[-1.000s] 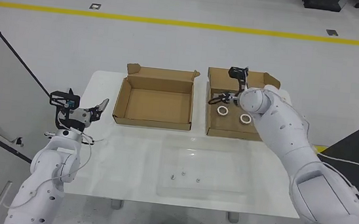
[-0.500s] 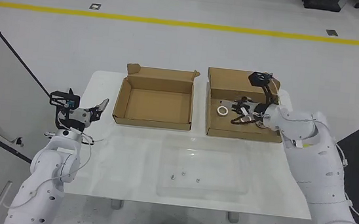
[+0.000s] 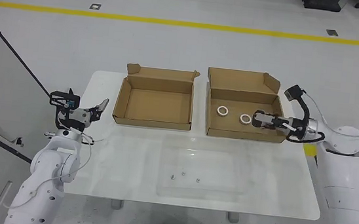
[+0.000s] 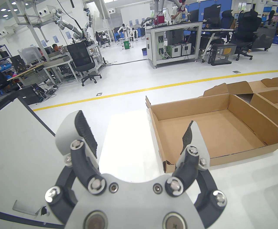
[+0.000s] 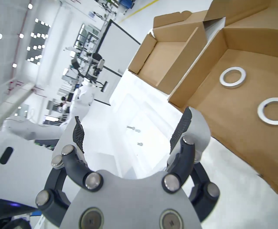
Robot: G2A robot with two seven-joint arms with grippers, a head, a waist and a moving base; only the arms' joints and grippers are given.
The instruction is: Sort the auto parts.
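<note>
Right tool (image 3: 256, 117) hangs spread wide over the right end of the right box (image 3: 235, 85), with nothing between its ribbed pads (image 5: 78, 130). That box sits along the far edge of the bench (image 3: 128, 166), toward the far right corner, its back flap standing up. Two metal rings lie flat on its cardboard floor. The first ring (image 3: 222, 110) is near the left end of the box. The second ring (image 3: 245, 119) is just beside my open right tool, and from my wrist camera I see a clear gap between tool and ring, so no contact.

Left box (image 3: 154, 106) stands on the same far edge, just beside the right box, with a narrow strip of bench between their walls. Its flaps are up too, and it is about as wide as the right box.

Over at the left edge of the bench, left tool (image 4: 135, 126) is open as well and grips nothing. It points across the bench toward the left box, well apart from both rings.

Closer to me, by the middle of the near edge, a clear tray (image 3: 224, 186) lies flat on the bench. Three small bolts (image 3: 184, 174) rest in its left part, close together. They lie on their sides. Bare bench separates the tray from both boxes.
</note>
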